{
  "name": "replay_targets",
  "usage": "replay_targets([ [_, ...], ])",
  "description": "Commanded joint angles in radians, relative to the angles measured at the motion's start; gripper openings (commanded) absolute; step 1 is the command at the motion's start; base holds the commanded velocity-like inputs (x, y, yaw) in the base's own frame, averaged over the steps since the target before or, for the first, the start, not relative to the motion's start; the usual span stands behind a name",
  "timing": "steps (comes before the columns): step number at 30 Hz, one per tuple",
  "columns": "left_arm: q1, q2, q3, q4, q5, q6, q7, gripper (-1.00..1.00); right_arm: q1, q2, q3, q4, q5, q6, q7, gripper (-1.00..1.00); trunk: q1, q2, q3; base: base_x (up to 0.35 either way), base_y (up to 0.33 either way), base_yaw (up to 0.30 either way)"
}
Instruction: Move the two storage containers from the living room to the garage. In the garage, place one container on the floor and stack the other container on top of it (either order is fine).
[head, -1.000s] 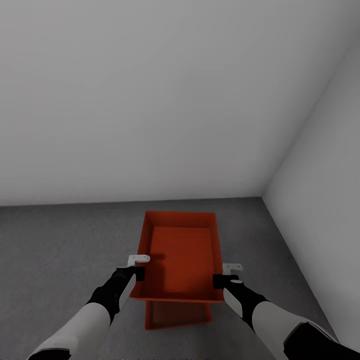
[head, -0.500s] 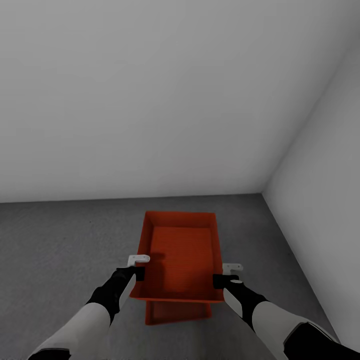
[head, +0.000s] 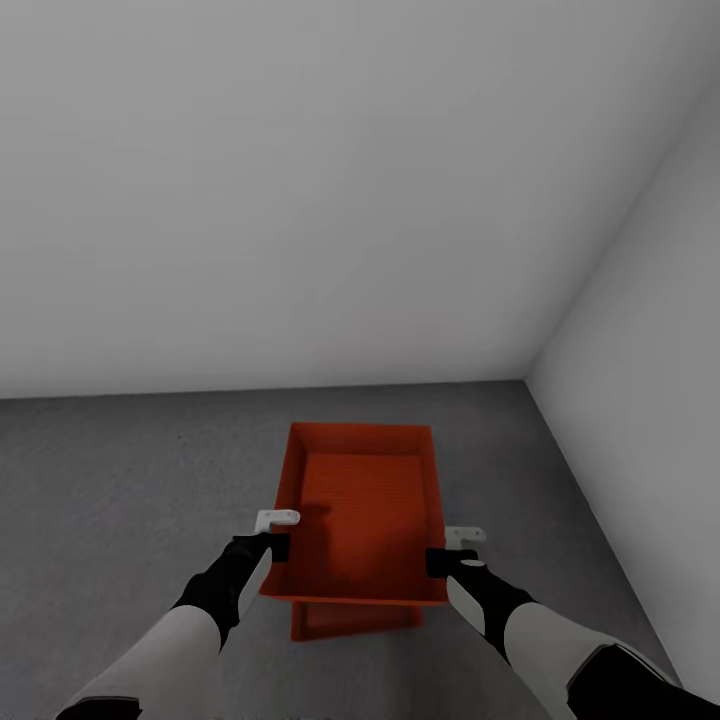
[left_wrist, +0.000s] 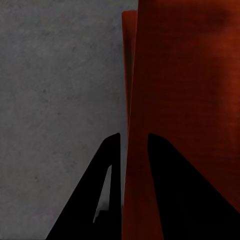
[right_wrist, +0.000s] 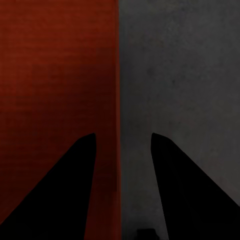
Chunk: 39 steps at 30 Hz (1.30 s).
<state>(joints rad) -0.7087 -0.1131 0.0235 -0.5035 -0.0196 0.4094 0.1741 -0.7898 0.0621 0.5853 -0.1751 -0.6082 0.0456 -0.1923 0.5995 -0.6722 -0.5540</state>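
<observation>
Two pincers hold an orange-red plastic bin (head: 360, 515) above another same bin (head: 355, 622).
Left pincer (head: 272, 537) and right pincer (head: 452, 552) each pinch a side wall. The lower bin sits on grey concrete floor (head: 120, 480). No writing shows.

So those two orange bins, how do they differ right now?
The upper bin is held up, its side walls straddled by the left end effector and right end effector; the lower bin lies on the grey floor, untouched. The upper bin shows its whole inside; the lower bin is mostly hidden beneath it, only its near end peeking out. Both share the same orange-red colour.
</observation>
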Motion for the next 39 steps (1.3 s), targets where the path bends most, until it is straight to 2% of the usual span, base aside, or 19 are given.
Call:
replay_targets([
  [1, 0.0, 0.0, -0.01, 0.0, 0.012, 0.005, 0.005, -1.0, -0.001, -0.035, 0.013, -0.001, 0.007, 0.003, -0.07, -1.0, 0.0, -0.001, -0.003, 0.0, 0.0, 0.0],
  [39, 0.0, 0.0, -0.01, 0.0, 0.012, 0.005, 0.005, -1.0, -0.001, -0.035, 0.013, -0.001, 0.007, 0.003, -0.069, -1.0, 0.0, -0.001, -0.065, 0.0, 0.0, 0.0],
])
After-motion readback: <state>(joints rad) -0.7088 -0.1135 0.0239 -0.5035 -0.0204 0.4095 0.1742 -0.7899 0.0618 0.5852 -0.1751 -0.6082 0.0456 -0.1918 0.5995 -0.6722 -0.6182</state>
